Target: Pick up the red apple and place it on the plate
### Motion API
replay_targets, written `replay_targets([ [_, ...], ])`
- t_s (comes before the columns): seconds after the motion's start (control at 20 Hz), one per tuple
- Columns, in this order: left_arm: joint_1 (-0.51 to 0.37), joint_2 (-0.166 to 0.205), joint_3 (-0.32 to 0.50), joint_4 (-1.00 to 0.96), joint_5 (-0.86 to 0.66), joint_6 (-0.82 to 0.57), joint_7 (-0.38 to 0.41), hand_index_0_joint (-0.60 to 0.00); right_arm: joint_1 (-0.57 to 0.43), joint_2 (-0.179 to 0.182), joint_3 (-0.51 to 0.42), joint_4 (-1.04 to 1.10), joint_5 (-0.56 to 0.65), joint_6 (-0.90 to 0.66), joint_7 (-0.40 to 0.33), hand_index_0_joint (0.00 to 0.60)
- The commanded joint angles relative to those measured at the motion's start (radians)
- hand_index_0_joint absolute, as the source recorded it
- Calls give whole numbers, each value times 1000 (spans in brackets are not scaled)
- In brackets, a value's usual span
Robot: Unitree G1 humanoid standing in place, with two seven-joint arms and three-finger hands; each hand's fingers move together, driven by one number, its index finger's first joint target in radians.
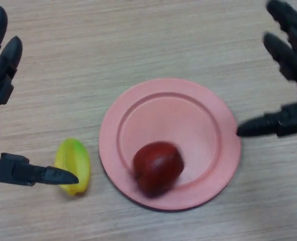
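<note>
The wooden table (138, 40) spreads under me, and at its middle sits the pink plate (208, 115) — with the red apple (157, 167) already resting on it, in the near part of the dish, just inside the rim. I judge the placing done, so the step in hand is the release and clearing away; what comes next calls only for drawing my arms back without nudging plate or fruit. My right hand (289, 120) hangs off the plate's right edge, fingers spread and holding nothing, its thumb tip just at the rim, the apple well apart from it toward the left. My left hand (2, 75) is likewise released and empty at the left border — its thumb reaching over a small yellow-green fruit (73, 163) lying beside the plate.
</note>
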Motion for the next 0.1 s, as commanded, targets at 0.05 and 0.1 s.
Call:
replay_targets([
  [0.05,-21,31,17,-41,11,-108,7,0,28,-34,-68,-71,81,-191,20,0],
  [0.1,-28,38,10,-49,10,-85,11,0,81,-23,-78,-82,98,-219,36,0],
])
